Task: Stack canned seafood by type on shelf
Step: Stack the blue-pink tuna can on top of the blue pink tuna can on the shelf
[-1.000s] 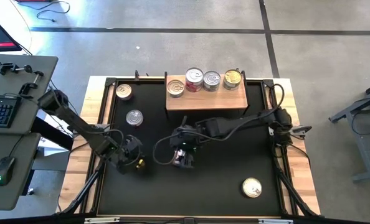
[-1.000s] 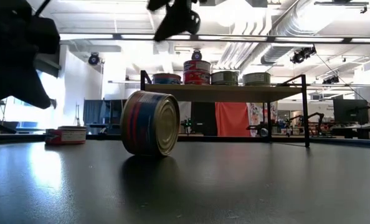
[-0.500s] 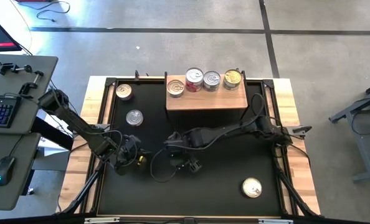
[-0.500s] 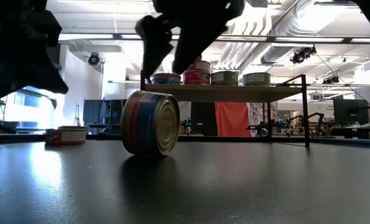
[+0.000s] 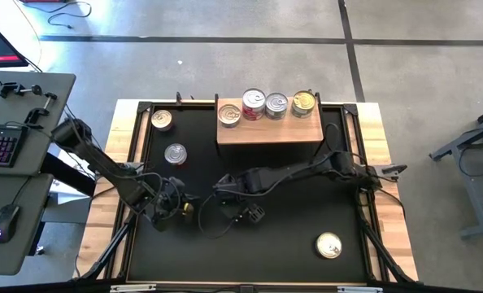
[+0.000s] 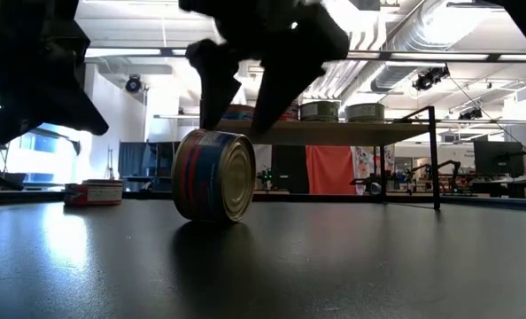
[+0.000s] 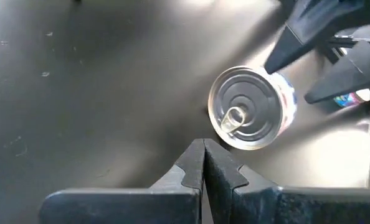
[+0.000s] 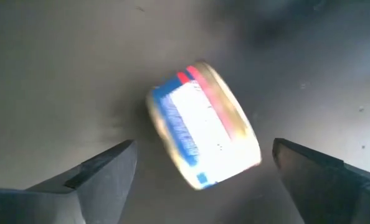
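Lower now than a second ago, the right hand (image 5: 243, 213) has dropped to straddle the rolled tin (image 5: 188, 210), fingers spread wide. From above, the shelf (image 5: 268, 130) carries five tins (image 5: 266, 106), two of them stacked, along its back edge; loose tins lie left of the shelf (image 5: 162, 120) (image 5: 175, 153) and one well in front (image 5: 328, 245). The left hand (image 5: 170, 205) waits beside the rolled tin, fingers pressed together. At table (image 6: 334, 266) height, that tin (image 6: 213, 175) stands on edge (lid facing left), shelf behind it. Left wrist: its pull-tab lid (image 7: 247, 107). Right wrist: its white-blue label (image 8: 202, 135) between open fingers (image 8: 88, 177).
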You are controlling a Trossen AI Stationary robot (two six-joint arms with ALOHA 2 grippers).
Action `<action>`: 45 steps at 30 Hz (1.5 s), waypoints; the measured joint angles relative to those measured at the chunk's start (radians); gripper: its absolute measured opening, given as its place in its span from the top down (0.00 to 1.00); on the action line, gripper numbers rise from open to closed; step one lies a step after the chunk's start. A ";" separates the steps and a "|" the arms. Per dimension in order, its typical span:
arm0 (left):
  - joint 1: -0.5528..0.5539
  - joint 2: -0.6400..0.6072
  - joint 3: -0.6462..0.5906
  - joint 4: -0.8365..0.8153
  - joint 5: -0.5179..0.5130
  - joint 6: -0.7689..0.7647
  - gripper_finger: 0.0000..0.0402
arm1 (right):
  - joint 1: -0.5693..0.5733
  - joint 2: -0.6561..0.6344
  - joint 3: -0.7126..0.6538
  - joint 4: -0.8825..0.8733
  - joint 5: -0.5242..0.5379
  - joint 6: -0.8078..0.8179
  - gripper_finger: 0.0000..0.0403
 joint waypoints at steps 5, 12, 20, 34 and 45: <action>0.000 0.042 0.000 0.052 0.000 -0.016 1.00 | -0.004 0.006 -0.049 0.083 0.043 -0.010 0.11; 0.000 0.097 0.000 0.176 0.000 0.027 1.00 | -0.003 0.006 -0.056 0.110 0.002 -0.015 0.16; -0.001 0.117 0.000 0.184 0.035 0.019 1.00 | -0.004 0.054 -0.057 0.098 -0.002 -0.010 0.27; -0.006 -0.004 0.000 0.292 0.159 0.270 1.00 | -0.001 0.047 0.215 -0.088 0.137 0.213 0.57; 0.058 -0.437 0.000 0.236 0.075 0.698 1.00 | -0.081 -0.164 0.220 -0.104 0.617 0.214 0.57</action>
